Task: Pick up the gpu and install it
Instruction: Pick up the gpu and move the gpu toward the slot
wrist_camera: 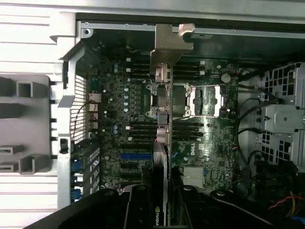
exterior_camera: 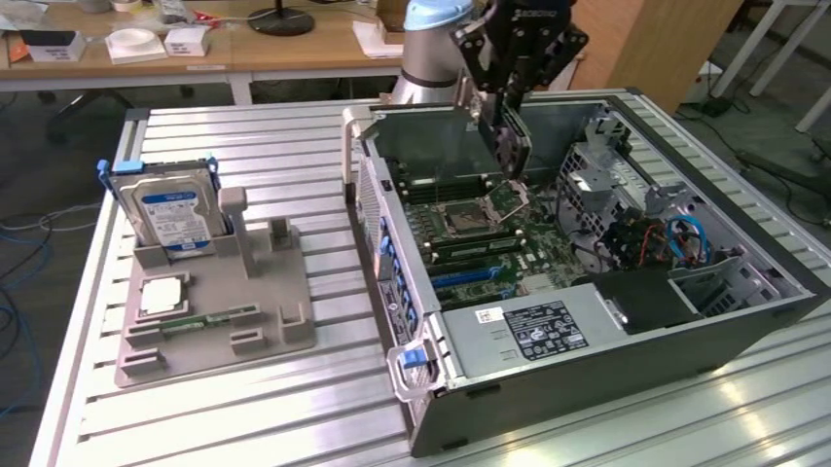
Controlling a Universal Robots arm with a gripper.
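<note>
The gpu [exterior_camera: 509,146] hangs upright over the open computer case [exterior_camera: 546,336], above the motherboard [exterior_camera: 481,243] near the processor socket. My gripper [exterior_camera: 512,102] is shut on its upper edge. The wrist view looks along the card: the gpu [wrist_camera: 162,119] runs edge-on from my gripper [wrist_camera: 161,202] out to its silver end bracket [wrist_camera: 169,45]. Its lower edge is clear of the board, and the blue slot [wrist_camera: 136,156] lies to one side of the card.
A grey fixture tray [exterior_camera: 208,341] on the exterior view's left holds an upright hard drive with a blue label [exterior_camera: 169,209], a memory stick [exterior_camera: 214,316] and a processor [exterior_camera: 162,292]. Inside the case, a drive cage [exterior_camera: 610,185] and cables [exterior_camera: 675,238] crowd the exterior view's right.
</note>
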